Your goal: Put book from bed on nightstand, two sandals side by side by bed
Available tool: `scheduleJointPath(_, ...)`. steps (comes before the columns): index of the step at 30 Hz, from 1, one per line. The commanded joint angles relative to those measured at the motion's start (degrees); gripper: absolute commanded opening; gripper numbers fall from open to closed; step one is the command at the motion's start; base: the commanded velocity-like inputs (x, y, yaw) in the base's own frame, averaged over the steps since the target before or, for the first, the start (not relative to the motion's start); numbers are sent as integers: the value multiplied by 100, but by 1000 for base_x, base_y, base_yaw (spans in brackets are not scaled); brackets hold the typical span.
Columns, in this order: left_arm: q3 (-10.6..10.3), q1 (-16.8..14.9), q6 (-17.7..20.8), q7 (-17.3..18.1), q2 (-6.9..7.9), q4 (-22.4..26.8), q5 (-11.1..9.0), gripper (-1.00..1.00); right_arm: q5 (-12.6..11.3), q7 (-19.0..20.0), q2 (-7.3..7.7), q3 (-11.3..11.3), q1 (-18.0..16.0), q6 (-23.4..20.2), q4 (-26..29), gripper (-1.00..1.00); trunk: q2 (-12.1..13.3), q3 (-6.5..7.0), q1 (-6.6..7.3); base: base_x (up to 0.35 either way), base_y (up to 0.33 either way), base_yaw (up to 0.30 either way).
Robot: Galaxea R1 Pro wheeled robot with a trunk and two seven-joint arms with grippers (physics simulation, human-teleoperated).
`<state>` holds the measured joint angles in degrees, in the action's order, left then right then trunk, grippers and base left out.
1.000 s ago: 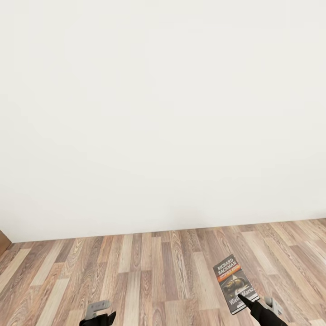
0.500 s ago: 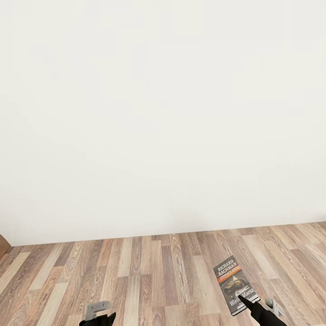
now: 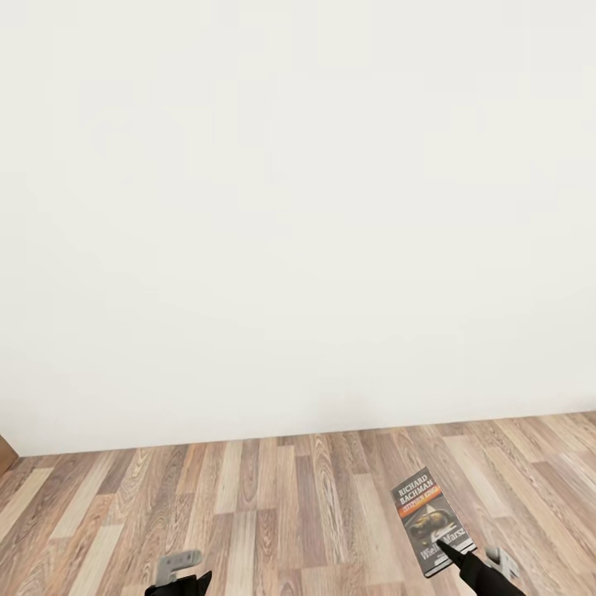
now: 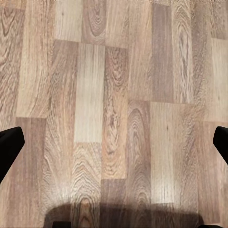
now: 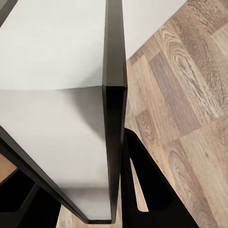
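Book (image 3: 432, 520) in transit: the thin paperback, dark grey with an orange band and white lettering that reads "Richard Bachman", rides in the right gripper (image 3: 451, 550) low at the right of the head view, held above the wood-plank floor (image 3: 273, 505) with its cover facing up and its far end pointing toward the wall (image 3: 298, 215). The jaws are clamped on the near end of the book, one black finger (image 3: 454, 550) lying across the lower part of the cover. From the right wrist camera, the book (image 5: 114, 118) appears edge-on, a dark spine and pale pages running away from the lens, with a black finger (image 5: 152, 190) pressed against its side and floor planks beyond. The left gripper (image 3: 178, 571) hangs low at the left of the head view, holding nothing; in the left wrist view its two black fingertips (image 4: 9, 147) sit at opposite edges of the frame, jaws wide apart over bare planks. A plain white wall meets the floor ahead, and a sliver of brown wood (image 3: 5, 451) shows at the far left edge.
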<state>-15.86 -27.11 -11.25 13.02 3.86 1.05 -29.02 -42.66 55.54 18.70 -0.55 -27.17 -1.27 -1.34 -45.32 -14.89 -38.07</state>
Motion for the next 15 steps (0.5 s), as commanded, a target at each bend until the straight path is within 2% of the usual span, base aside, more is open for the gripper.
scheduleJointPath(1, -49, -5, -17, 25, 1, -8, -60, 100, -24, 25, 10, -6, -8, -14, -14, -100, -6, 2, -1, 0, 0, 0)
scheduleJointPath(5, -49, -5, -17, 25, 1, -8, -60, 100, -24, 27, 63, -7, -8, -14, -15, -100, -6, 39, -1, 0, 0, 0)
scheduleJointPath(15, -49, -5, -17, 25, 1, -8, -60, 100, -24, 21, 72, -6, -8, -14, -15, -100, -6, 132, -1, 0, 0, 0)
